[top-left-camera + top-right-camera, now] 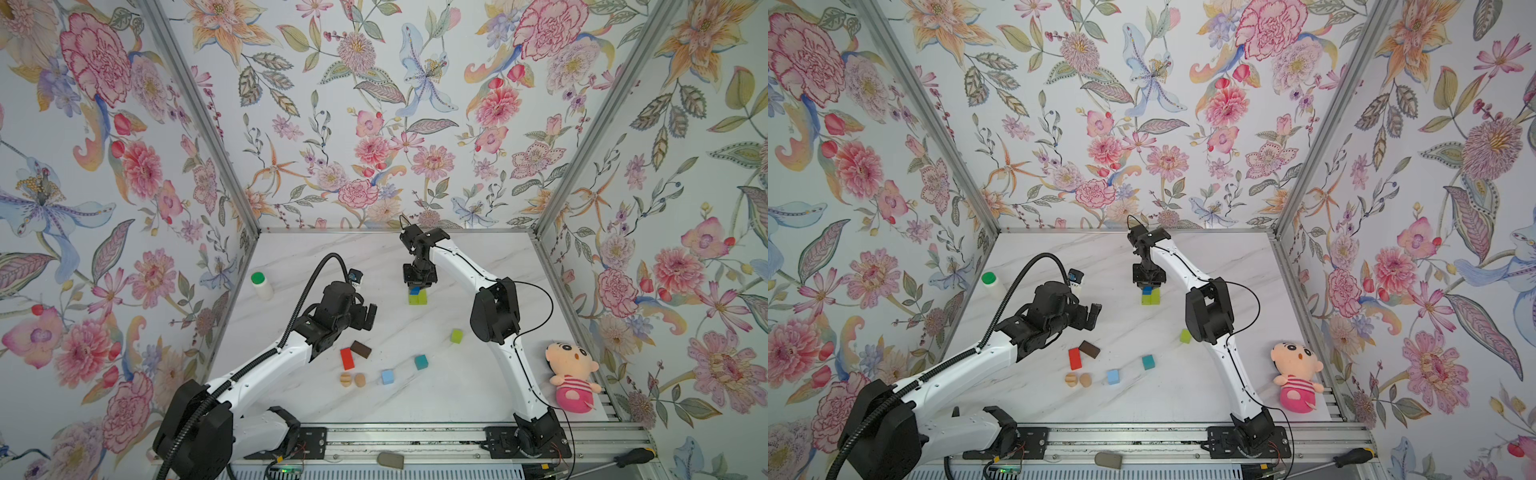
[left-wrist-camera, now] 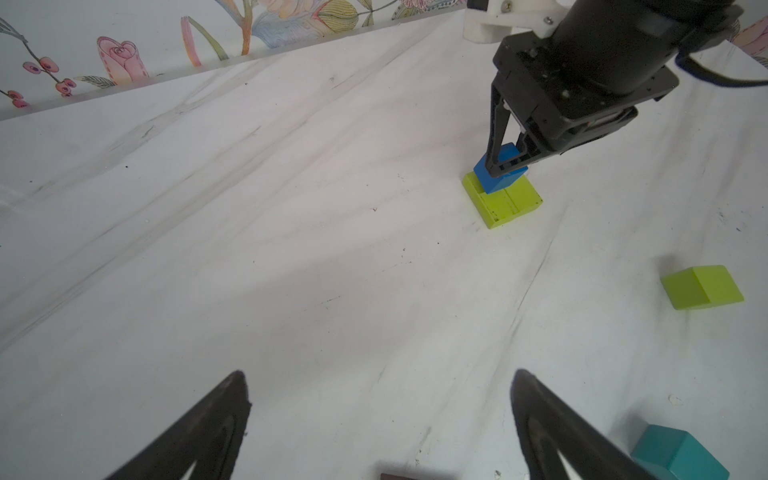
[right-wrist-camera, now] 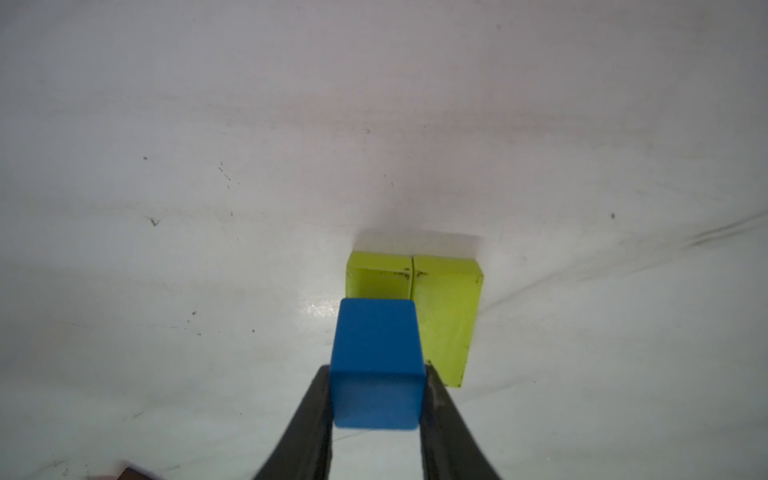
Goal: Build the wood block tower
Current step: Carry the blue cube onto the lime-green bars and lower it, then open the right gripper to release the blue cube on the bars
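Observation:
Two lime-green blocks lie side by side at the table's middle back. My right gripper points down over them, shut on a blue cube. The cube sits low over one lime block; I cannot tell whether they touch. My left gripper hangs open and empty to the left, above a dark-brown oblong and a red oblong. Loose in front lie two tan rounded pieces, a light-blue cube, a teal cube and a lime cube.
A green-capped white bottle stands at the left edge of the table. A pink plush doll lies at the front right. A screwdriver rests on the front rail. Flowered walls close in three sides.

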`<state>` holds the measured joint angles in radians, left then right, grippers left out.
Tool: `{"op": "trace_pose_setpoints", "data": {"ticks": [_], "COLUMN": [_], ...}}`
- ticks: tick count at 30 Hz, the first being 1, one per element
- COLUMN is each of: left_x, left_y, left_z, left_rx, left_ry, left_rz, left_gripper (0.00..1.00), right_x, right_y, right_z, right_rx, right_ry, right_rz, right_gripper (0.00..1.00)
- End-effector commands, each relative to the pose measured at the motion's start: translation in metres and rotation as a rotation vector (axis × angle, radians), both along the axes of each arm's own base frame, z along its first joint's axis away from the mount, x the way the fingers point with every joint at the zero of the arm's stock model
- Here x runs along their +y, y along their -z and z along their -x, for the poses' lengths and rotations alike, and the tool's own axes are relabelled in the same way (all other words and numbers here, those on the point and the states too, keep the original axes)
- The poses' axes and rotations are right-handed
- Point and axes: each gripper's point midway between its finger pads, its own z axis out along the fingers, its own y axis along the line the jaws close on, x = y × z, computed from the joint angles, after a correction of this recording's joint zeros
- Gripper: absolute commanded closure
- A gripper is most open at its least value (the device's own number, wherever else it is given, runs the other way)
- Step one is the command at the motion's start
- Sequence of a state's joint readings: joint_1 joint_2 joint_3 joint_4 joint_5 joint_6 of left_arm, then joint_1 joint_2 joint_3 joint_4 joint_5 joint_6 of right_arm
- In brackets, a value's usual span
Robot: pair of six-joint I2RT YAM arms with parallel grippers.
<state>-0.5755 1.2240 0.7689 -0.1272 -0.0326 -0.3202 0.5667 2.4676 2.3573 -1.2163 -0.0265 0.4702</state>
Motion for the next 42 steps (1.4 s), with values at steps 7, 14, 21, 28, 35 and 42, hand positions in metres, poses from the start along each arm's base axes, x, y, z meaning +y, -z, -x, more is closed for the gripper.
{"op": "trace_pose_setpoints", "data": {"ticks": [7,14,21,28,35,42], "left_x": [0.005,0.003,0.003,0.002,0.002,0.005], "left_y": [-0.01,-0.012,-0.012,-0.012,-0.012,-0.012], "left_z": [-0.008,-0.008,-0.01,-0.011,-0.013,-0.013], "left_rx": [-0.028,-0.029,-0.031,-0.027,-0.026,-0.025], "left_ry": [-0.006,0.004,0.01,0.019,0.018,0.011], "left_rz": [0.007,0.016,0.02,0.026,0.025,0.025], "left_gripper": [0.01,0.01,0.01,0.01,0.01,0.01], "right_x": [-0.003,-0.003,-0.004,-0.001,-0.001,-0.002], "right_y": [0.01,0.012,0.015,0.011,0.006,0.009], "right_z": [-0.001,-0.002,-0.002,-0.004,-0.008,-0.006], "right_rx": [0.033,0.039,0.047,0.042,0.031,0.039], "right_ry": [-0.002,0.004,0.005,0.002,0.012,0.015], "right_rz": [0.011,0.008,0.008,-0.011,-0.026,-0.021], "right_gripper": [0.67,0.66,0.63,0.52,0.59,0.59]}}
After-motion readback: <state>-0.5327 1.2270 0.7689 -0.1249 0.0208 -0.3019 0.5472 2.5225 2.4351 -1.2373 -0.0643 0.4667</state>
